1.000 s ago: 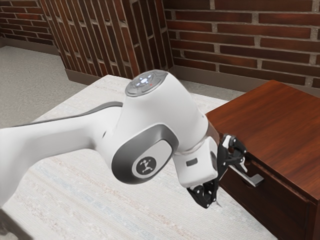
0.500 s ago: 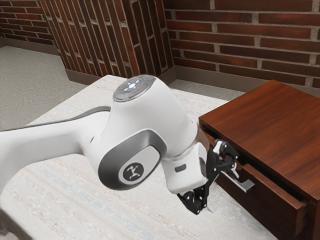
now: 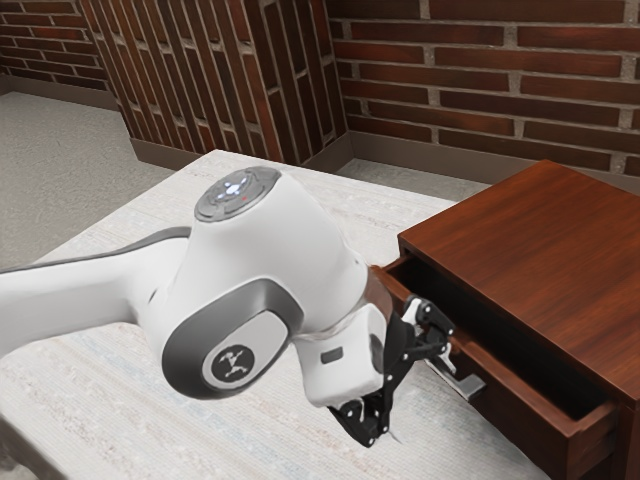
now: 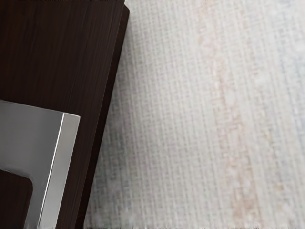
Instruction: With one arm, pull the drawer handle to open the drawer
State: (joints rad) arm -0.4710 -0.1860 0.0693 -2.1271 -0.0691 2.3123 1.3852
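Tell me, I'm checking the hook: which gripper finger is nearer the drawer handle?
The upper finger, just above the silver handle; the lower finger hangs over the pale surface.

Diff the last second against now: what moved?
The drawer slid out of the cabinet toward the exterior view's left, from about shut to clearly open. The arm drew back the same way, keeping at the handle. The cabinet stayed put.
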